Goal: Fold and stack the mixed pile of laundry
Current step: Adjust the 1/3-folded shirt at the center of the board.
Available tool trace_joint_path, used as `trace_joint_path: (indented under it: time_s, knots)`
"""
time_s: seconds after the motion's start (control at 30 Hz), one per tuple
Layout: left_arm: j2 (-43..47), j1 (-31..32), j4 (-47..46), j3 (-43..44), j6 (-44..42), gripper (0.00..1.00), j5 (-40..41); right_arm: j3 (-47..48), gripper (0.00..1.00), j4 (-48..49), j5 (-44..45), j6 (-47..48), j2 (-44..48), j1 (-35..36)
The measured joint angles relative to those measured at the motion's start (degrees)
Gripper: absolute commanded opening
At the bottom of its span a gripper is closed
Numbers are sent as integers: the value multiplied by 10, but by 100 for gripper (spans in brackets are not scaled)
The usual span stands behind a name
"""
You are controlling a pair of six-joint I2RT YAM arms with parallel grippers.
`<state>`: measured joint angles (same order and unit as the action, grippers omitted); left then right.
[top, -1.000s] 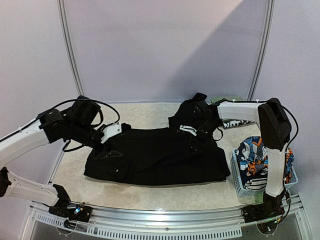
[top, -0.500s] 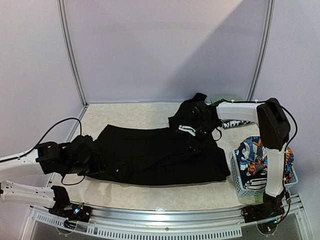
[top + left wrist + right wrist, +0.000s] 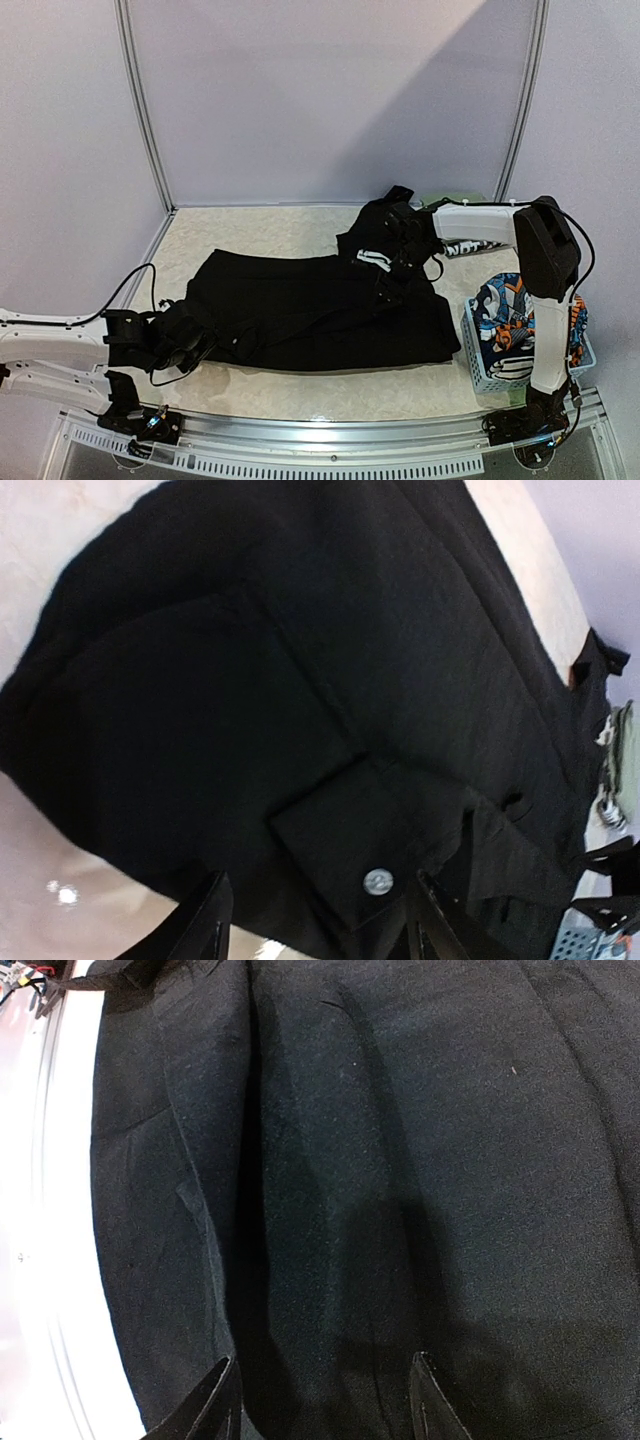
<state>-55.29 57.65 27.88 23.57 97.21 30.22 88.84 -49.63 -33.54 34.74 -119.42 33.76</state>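
Near the worktop's (image 3: 260, 232) front-left corner, the left gripper (image 3: 322, 928) gapes empty over the large plain black garment (image 3: 320, 310). The right gripper (image 3: 322, 1400) is likewise spread and empty. Lettering on the black-and-white printed cloth (image 3: 466, 247), half-hidden, is unreadable.

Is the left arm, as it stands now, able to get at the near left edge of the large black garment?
Probably yes. The left tool hangs open right at that edge of the black garment, and nothing lies between them.
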Motion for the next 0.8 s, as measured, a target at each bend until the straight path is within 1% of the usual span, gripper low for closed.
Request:
trace_joint_path:
  time_s: [0.1, 0.23, 0.4, 0.57, 0.73, 0.8]
  knots:
    - [-21, 0, -43, -5, 15, 57, 3, 0, 58, 0, 0, 0, 0, 0]
    - [-49, -6, -101, -28, 24, 56, -1, -1, 57, 0, 0, 0, 0, 0]
    - [-86, -10, -138, -38, 36, 57, -13, -1, 57, 0, 0, 0, 1, 0]
    - [-97, -14, -174, -45, 48, 47, -16, -1, 57, 0, 0, 0, 1, 0]
    - [-112, -19, -212, -59, 49, 44, -19, -5, 57, 0, 0, 0, 2, 0]
    - [-116, -21, -226, -61, 49, 36, -21, -5, 57, 0, 0, 0, 2, 0]
